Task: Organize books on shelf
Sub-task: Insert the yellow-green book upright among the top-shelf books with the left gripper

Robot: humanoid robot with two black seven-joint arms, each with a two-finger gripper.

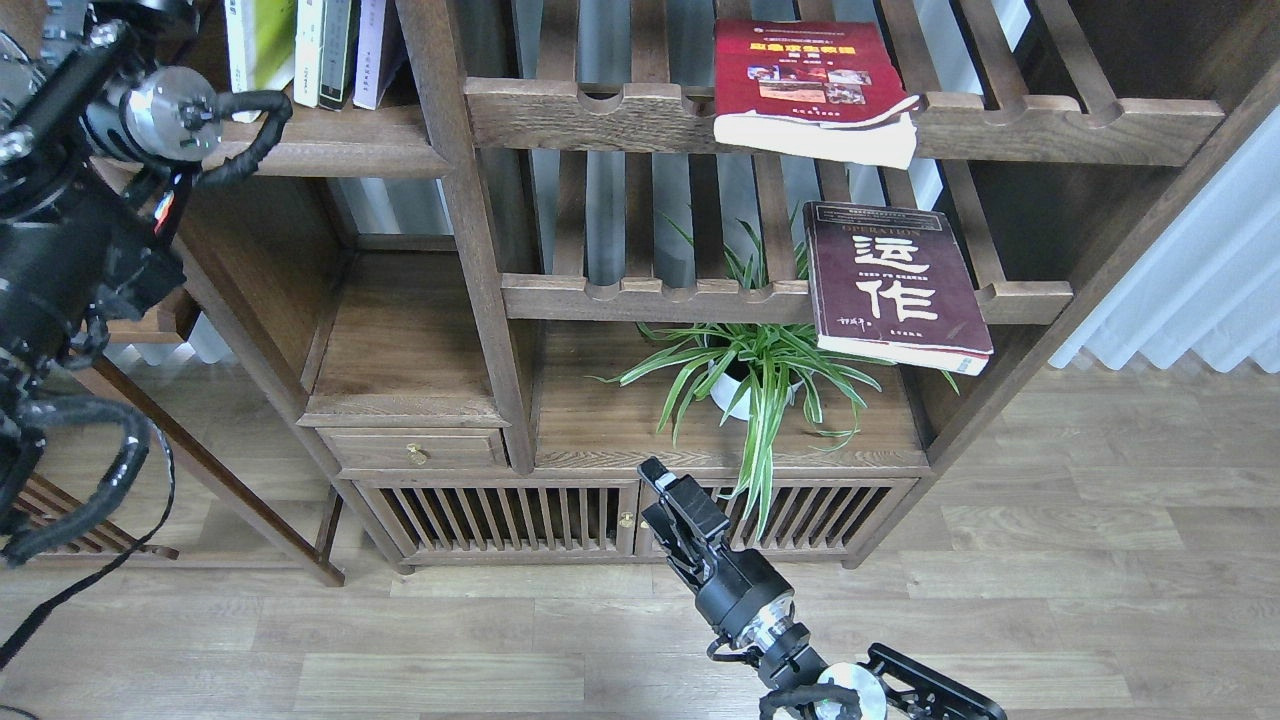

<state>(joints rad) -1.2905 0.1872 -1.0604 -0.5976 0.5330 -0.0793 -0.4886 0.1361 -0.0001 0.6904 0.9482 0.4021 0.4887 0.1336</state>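
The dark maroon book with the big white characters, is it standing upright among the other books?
No, the dark maroon book lies flat, cover up, on a slatted shelf above the potted plant, its corner overhanging the front rail.

Slatted shelves [560, 295] — red book [810, 85], maroon book [890, 285] flat.

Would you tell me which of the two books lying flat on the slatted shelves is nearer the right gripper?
The dark maroon book on the lower slatted shelf; the red book lies one shelf higher, farther from the right gripper.

Single head view, high up, facing forward and down at bookcase [470, 250] and floor [1100, 560], moderately near.
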